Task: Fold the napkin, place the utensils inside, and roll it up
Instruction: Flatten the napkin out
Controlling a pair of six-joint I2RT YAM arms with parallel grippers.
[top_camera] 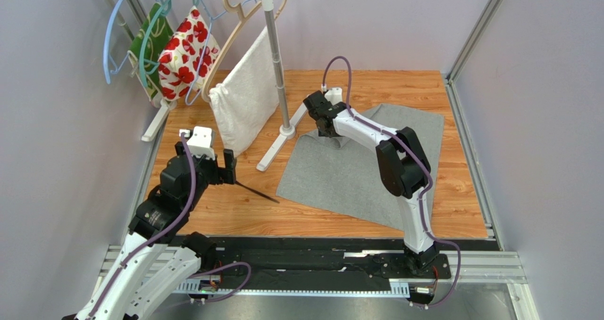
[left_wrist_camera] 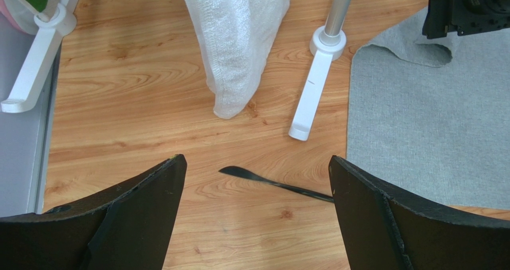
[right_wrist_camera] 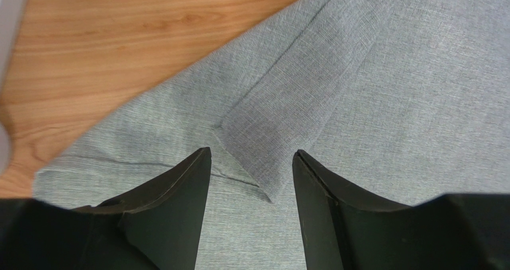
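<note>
The left gripper [left_wrist_camera: 256, 162] is held high, jaws gaping wide. The right gripper [right_wrist_camera: 251, 152] is pointing down, arm outstretched, jaws partly apart.

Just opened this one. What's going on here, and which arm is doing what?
The right gripper is down at the far left corner of the grey napkin. Its jaws straddle a turned-over flap of fabric and are apart, not visibly pinching it. The napkin lies mostly flat on the wooden table, so the fold is barely begun. The left gripper hovers wide open over the dark knife, which lies unheld on bare wood beside the napkin's left edge.
</note>
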